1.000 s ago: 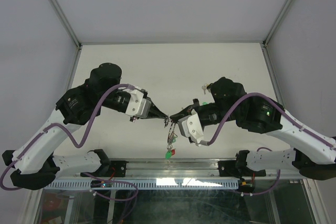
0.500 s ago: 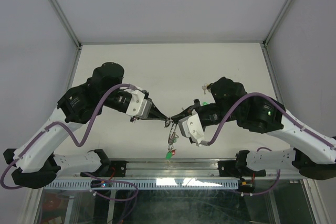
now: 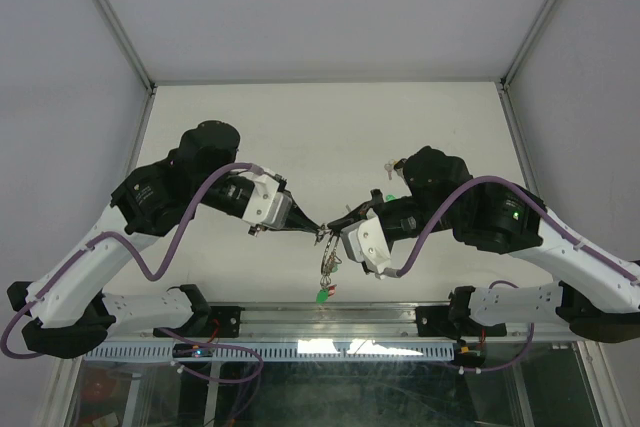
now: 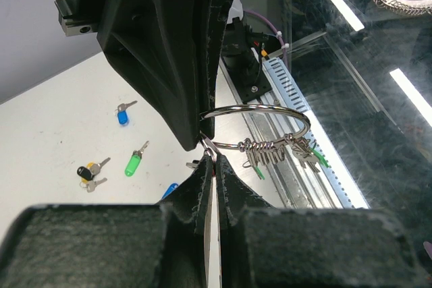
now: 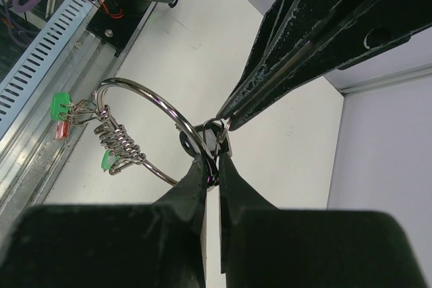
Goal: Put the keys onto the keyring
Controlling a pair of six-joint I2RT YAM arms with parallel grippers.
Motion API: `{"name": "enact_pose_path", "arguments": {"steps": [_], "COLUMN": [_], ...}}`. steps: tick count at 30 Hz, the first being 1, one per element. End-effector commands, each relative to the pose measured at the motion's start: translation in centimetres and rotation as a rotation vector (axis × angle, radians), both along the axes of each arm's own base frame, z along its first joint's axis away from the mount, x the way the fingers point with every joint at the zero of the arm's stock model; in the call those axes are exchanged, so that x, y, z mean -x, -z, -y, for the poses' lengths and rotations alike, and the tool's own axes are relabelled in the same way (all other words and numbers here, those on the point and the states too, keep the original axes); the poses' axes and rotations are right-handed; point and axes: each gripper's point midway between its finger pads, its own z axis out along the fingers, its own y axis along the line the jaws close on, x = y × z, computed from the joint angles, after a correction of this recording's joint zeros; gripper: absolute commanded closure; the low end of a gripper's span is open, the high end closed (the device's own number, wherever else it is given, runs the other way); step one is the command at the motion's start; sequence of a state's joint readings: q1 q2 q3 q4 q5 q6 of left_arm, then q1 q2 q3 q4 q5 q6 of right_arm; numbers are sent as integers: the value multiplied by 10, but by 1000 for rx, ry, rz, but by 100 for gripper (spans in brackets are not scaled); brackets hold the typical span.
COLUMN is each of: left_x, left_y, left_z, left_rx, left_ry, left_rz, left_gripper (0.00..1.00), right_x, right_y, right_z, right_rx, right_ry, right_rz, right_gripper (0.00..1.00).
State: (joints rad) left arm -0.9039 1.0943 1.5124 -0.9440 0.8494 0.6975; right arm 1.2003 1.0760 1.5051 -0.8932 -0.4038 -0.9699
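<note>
Keyring hangs in the air between the two arms, a little behind the metal rail at the near table edge and above the table. The left gripper and the right gripper meet tip to tip on its upper part. Both pairs of jaws are pressed together at almost the same spot, but only the right one is on the thin wire. A small loop sits there too, and the left gripper has it.

From the ring's low side, toward the rail, hang a green-capped key and a red-capped key. Several loose keys, green and blue ones among them, lie on the table farther from the rail than the ring.

I judge the ring to be light and stiff, yet springy where its coils must open. The polished wire looks slippery, so it may turn or slide inside the pads. The hanging keys will swing and pull the ring downward. A good hold is on the bare wire, close to the split and away from the dangling keys. A loose key is better taken by its plastic cap.
</note>
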Motion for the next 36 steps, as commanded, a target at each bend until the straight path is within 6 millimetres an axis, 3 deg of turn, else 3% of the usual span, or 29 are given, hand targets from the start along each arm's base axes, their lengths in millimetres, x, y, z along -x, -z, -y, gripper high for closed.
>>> {"name": "enact_pose_path", "arguments": {"steps": [1,36], "left_x": [4,-11], "left_y": [-12,-7], "left_z": [-3,-11], "left_rx": [23,-12], "left_ry": [10,-107], "left_rz": [35,73], "left_gripper": [100,100], "right_x": [-1,-5], "right_y": [-33,-33], "right_z": [2,19], "right_rx": [-92,-81], "right_ry": [21,86], "right_rz": [17,8], "right_gripper": [100,100]}}
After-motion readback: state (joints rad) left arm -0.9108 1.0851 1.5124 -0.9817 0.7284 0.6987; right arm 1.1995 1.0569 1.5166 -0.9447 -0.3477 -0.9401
